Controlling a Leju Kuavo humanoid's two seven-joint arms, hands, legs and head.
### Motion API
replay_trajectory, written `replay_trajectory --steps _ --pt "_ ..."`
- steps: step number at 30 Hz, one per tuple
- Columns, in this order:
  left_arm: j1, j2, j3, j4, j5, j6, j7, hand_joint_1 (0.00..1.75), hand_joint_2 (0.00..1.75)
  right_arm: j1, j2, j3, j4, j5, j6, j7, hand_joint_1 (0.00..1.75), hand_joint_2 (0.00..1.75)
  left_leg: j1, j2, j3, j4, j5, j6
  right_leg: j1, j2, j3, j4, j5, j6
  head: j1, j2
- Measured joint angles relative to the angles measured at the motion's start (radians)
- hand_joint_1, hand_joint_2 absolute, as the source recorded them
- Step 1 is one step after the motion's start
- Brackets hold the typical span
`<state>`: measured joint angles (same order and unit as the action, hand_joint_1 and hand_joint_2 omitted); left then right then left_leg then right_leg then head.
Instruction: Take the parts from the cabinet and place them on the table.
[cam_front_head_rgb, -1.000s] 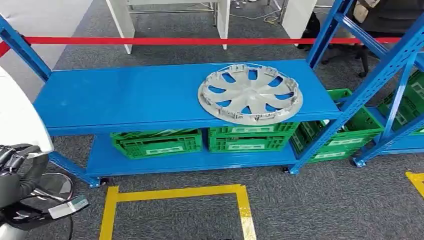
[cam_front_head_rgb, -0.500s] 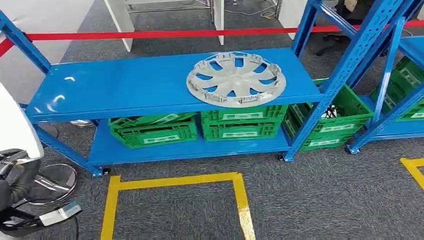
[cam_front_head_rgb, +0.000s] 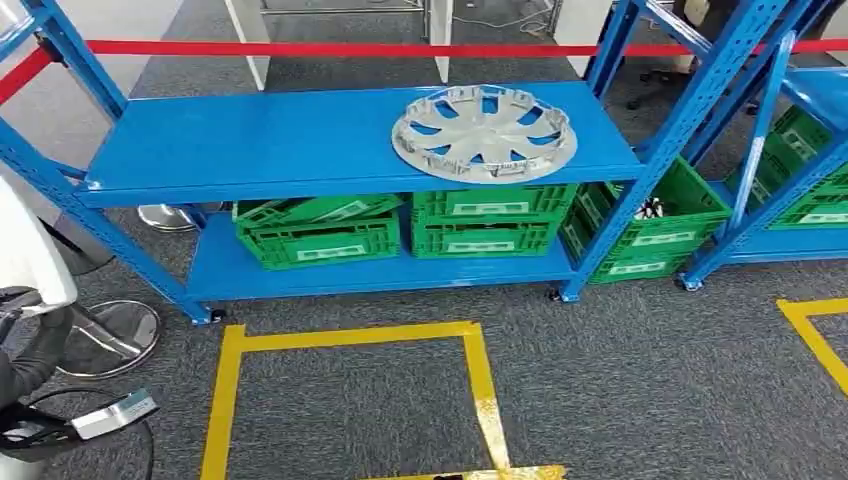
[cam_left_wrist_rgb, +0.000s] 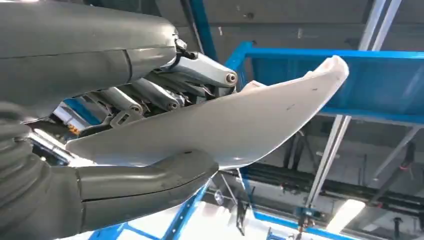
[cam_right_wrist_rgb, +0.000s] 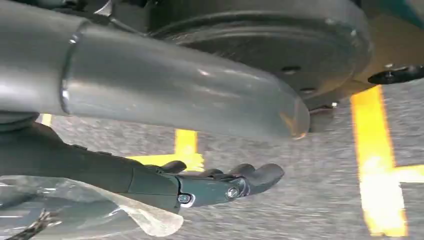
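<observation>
Now, operator, you see this:
Left hand: the left hand (cam_left_wrist_rgb: 150, 130) holds a white curved panel part (cam_left_wrist_rgb: 240, 120), thumb under it and fingers (cam_left_wrist_rgb: 150, 95) above. In the head view you see the same white part (cam_front_head_rgb: 25, 250) at the left edge.
Right hand: the right hand (cam_right_wrist_rgb: 215, 185) holds nothing, its fingers loosely stretched above grey carpet and yellow tape.
Task part: a silver wheel cover (cam_front_head_rgb: 485, 132) lies flat on the upper board of the blue rack (cam_front_head_rgb: 260, 150), towards its right end, near the front edge.
Labels: the green crates (cam_front_head_rgb: 400, 232) below carry white labels, too small for you to read.
Open room: the yellow floor square (cam_front_head_rgb: 345, 340) lies before the rack.
</observation>
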<state>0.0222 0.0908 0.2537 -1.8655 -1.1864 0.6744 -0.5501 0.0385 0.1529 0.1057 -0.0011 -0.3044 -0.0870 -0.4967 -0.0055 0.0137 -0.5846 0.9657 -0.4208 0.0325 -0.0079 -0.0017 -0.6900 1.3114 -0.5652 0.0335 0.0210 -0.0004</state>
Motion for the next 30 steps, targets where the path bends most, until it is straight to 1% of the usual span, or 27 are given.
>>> replay_trajectory --steps 1,2,3,4,5,6,7,8,9,10,12,13,14,15,16,18,19,20,22,23,24,25,26,27,28,29,30 --pt "-0.006 -0.001 -0.004 0.004 -0.001 0.000 0.000 1.75 1.75 0.001 0.001 -0.004 0.000 0.000 0.000 0.000 0.00 0.00 -0.001 0.000 -0.017 0.003 0.011 -0.002 0.000 0.000 0.047 -0.049 0.041 -0.003 0.000 0.000" --pt "-0.013 -0.002 -0.006 0.007 -0.003 0.000 0.000 1.75 1.75 0.001 0.001 -0.007 0.000 0.000 0.000 0.000 0.00 0.00 -0.001 0.000 -0.032 0.006 0.021 -0.005 0.000 0.000 0.116 -0.135 0.063 -0.007 0.000 0.000" --pt "-0.019 -0.002 -0.010 0.008 -0.008 0.000 0.000 1.75 1.75 -0.001 0.002 -0.009 0.000 0.000 0.001 0.000 0.00 0.00 -0.001 0.000 -0.038 0.013 0.031 -0.009 0.001 -0.001 0.195 -0.241 0.046 -0.013 0.000 0.000" --pt "-0.025 -0.003 -0.013 0.008 -0.010 0.000 0.000 1.75 1.75 -0.003 0.002 -0.010 0.000 0.000 0.001 0.000 0.00 0.00 -0.006 0.001 -0.049 0.021 0.038 -0.014 0.005 -0.001 0.265 -0.342 0.005 -0.013 0.002 0.000" --pt "-0.029 -0.003 -0.015 0.010 -0.010 0.000 0.000 1.75 1.75 -0.003 0.002 -0.013 0.000 0.000 0.002 0.000 0.00 0.00 -0.005 0.002 -0.052 0.021 0.049 -0.020 0.005 -0.001 0.266 -0.355 -0.005 -0.021 -0.001 0.000" --pt "-0.035 -0.003 -0.020 0.011 -0.011 0.000 0.000 1.75 1.75 -0.002 0.003 -0.015 0.000 0.000 0.002 0.000 0.00 0.00 -0.002 0.004 -0.052 0.019 0.057 -0.025 0.009 0.000 0.249 -0.355 0.000 -0.024 0.001 0.000" --pt "-0.039 -0.003 -0.024 0.012 -0.012 0.000 0.000 1.75 1.75 0.000 0.003 -0.015 0.000 0.003 0.000 0.000 0.00 0.00 0.000 0.003 -0.054 0.016 0.066 -0.032 0.011 0.000 0.244 -0.352 0.004 -0.030 0.001 0.000" --pt "-0.043 -0.003 -0.026 0.013 -0.015 0.000 0.000 1.75 1.75 0.002 0.003 -0.016 0.000 0.007 -0.005 -0.001 0.00 0.00 -0.001 0.003 -0.057 0.015 0.075 -0.038 0.005 -0.003 0.237 -0.358 0.020 -0.042 0.001 0.000" --pt "-0.047 -0.002 -0.026 0.015 -0.015 0.000 0.000 1.75 1.75 0.000 0.006 -0.016 0.002 0.012 -0.011 -0.003 0.00 0.00 0.003 -0.001 -0.066 0.027 0.040 -0.045 0.004 -0.006 0.226 -0.358 0.031 -0.051 0.003 0.000" --pt "-0.051 -0.001 -0.027 0.016 -0.015 0.000 0.001 1.75 1.75 -0.001 0.006 -0.016 0.002 0.014 -0.018 -0.005 0.00 0.00 0.004 -0.003 -0.074 0.068 -0.024 -0.053 0.005 -0.006 0.214 -0.357 0.043 -0.056 -0.004 0.000" --pt "-0.056 -0.001 -0.028 0.020 -0.018 0.000 0.006 1.75 1.75 -0.002 0.006 -0.016 0.002 0.019 -0.022 -0.006 0.00 0.00 0.007 -0.003 -0.104 0.222 -0.145 -0.063 0.006 -0.007 0.196 -0.355 0.067 -0.059 -0.009 0.000" --pt "-0.057 -0.001 -0.029 0.021 -0.018 0.000 0.009 1.75 1.75 -0.003 0.006 -0.016 0.002 0.021 -0.021 -0.003 0.00 0.00 0.009 -0.004 -0.115 0.299 -0.178 -0.065 0.006 -0.006 0.178 -0.352 0.080 -0.059 -0.009 0.000" --pt "-0.057 0.000 -0.031 0.022 -0.016 0.000 0.011 1.75 1.75 -0.003 0.006 -0.016 0.002 0.021 -0.019 0.001 0.00 0.00 0.010 -0.004 -0.113 0.338 -0.177 -0.066 0.007 -0.006 0.162 -0.349 0.091 -0.058 -0.009 0.000" --pt "-0.057 0.000 -0.032 0.023 -0.015 0.000 0.012 1.75 1.75 -0.002 0.006 -0.017 0.002 0.021 -0.016 0.002 0.00 0.00 0.011 -0.004 -0.090 0.335 -0.155 -0.066 0.007 -0.006 0.144 -0.344 0.099 -0.056 -0.009 0.000" --pt "-0.057 0.001 -0.032 0.023 -0.013 0.000 0.012 1.75 1.75 -0.002 0.006 -0.017 0.002 0.021 -0.014 0.001 0.00 0.00 0.012 -0.004 -0.050 0.286 -0.122 -0.065 0.007 -0.006 0.127 -0.339 0.108 -0.052 -0.009 0.000" --pt "-0.057 0.002 -0.034 0.023 -0.005 0.000 0.001 1.75 1.75 -0.003 0.006 -0.019 0.002 0.019 -0.008 0.000 0.00 0.00 0.012 -0.005 0.070 0.109 -0.070 -0.058 0.006 -0.005 0.104 -0.328 0.119 -0.045 -0.010 0.000" --pt "-0.057 0.002 -0.034 0.023 0.004 0.000 -0.008 1.75 1.75 -0.003 0.006 -0.022 0.002 0.018 -0.004 0.000 0.00 0.00 0.009 -0.007 0.119 0.029 -0.097 -0.052 0.010 -0.005 0.093 -0.324 0.123 -0.039 -0.009 0.000" --pt "-0.055 0.002 -0.034 0.022 0.015 0.000 -0.017 1.75 1.75 -0.003 0.006 -0.023 0.002 0.021 0.000 0.001 0.00 0.00 0.007 -0.009 0.130 -0.002 -0.103 -0.044 0.010 -0.006 0.089 -0.321 0.133 -0.032 -0.007 0.000" --pt "-0.051 0.001 -0.031 0.023 0.034 0.000 -0.023 1.75 1.75 -0.003 0.006 -0.023 0.002 0.031 0.000 0.005 0.00 0.00 0.001 -0.009 0.115 0.004 -0.097 -0.034 0.006 -0.007 0.080 -0.324 0.151 -0.019 -0.008 0.000" --pt "-0.048 0.001 -0.029 0.023 0.042 0.000 -0.024 1.75 1.75 -0.001 0.006 -0.023 0.002 0.036 0.000 0.006 0.00 0.00 0.001 -0.009 0.110 0.002 -0.090 -0.025 0.007 -0.006 0.078 -0.324 0.158 -0.013 -0.008 0.000" --pt "-0.048 0.001 -0.029 0.023 0.049 0.000 -0.024 1.75 1.75 -0.002 0.006 -0.023 0.003 0.036 0.001 0.006 0.00 0.00 0.009 -0.004 0.104 -0.004 -0.078 -0.013 0.005 -0.004 0.071 -0.319 0.144 -0.008 -0.008 0.000" --pt "-0.048 0.001 -0.029 0.023 0.053 0.000 -0.024 1.75 1.75 -0.001 0.006 -0.023 0.003 0.036 0.003 0.006 0.00 0.00 0.007 -0.002 0.093 -0.003 -0.069 -0.005 0.005 -0.002 0.050 -0.288 0.096 -0.003 -0.005 0.000" --pt "-0.047 0.001 -0.028 0.024 0.055 0.000 -0.024 1.75 1.75 -0.001 0.006 -0.023 0.003 0.036 0.006 0.009 0.00 0.00 0.007 -0.001 0.085 -0.003 -0.062 0.001 0.005 -0.001 0.035 -0.234 0.046 0.000 0.001 0.000" --pt "-0.046 0.001 -0.026 0.025 0.057 0.000 -0.024 1.75 1.75 -0.002 0.005 -0.023 0.003 0.036 0.007 0.009 0.00 0.00 0.005 0.000 0.071 -0.002 -0.051 0.004 0.005 -0.001 0.009 -0.140 -0.016 0.002 0.003 0.000" --pt "-0.046 0.001 -0.026 0.027 0.061 0.000 -0.026 1.75 1.75 -0.002 0.005 -0.024 0.003 0.036 0.010 0.009 0.00 0.00 0.003 0.000 0.057 0.000 -0.041 0.006 0.005 -0.002 -0.010 -0.065 -0.052 0.004 0.004 0.000" --pt "-0.046 0.001 -0.026 0.028 0.061 0.000 -0.027 1.75 1.75 -0.002 0.005 -0.024 0.003 0.035 0.011 0.008 0.00 0.00 0.000 0.000 0.041 0.002 -0.031 0.006 0.005 -0.001 -0.018 -0.013 -0.061 0.004 0.003 0.000" --pt "-0.046 0.001 -0.026 0.030 0.062 0.000 -0.030 1.75 1.75 -0.002 0.005 -0.024 0.003 0.036 0.012 0.005 0.00 0.00 -0.002 0.000 0.027 0.006 -0.023 0.006 0.005 -0.001 -0.005 -0.007 -0.041 0.002 0.003 0.000"
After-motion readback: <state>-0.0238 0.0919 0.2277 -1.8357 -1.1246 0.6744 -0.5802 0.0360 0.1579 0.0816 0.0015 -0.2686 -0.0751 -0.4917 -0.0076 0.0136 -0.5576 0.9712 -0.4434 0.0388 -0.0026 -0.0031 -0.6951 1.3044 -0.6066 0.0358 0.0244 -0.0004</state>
